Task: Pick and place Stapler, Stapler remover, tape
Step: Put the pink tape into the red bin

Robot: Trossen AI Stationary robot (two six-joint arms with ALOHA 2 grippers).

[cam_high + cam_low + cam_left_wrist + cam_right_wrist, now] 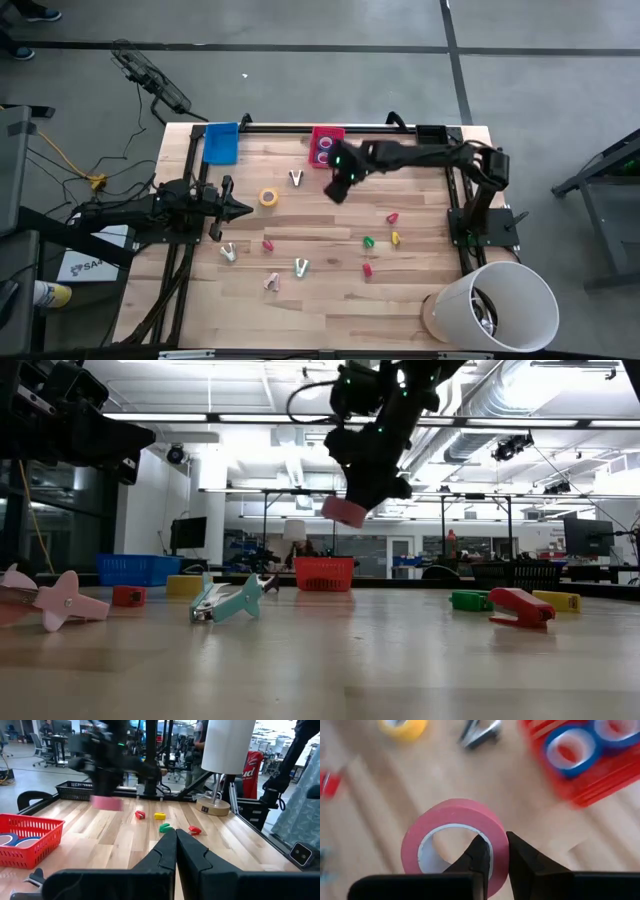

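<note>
The right gripper [494, 852] pinches only the wall of the pink ring-shaped tape roll [451, 840], fingers narrow, above the wooden tabletop [330, 285] just beside the red plastic basket [327, 133] holding two blue rolls. So thin a hold could let the roll swing or slip — clipping the basket's rim would do it. Open room lies all around. The left gripper [175, 841], fingers closed on nothing, waits near the yellow roll [268, 197].
</note>
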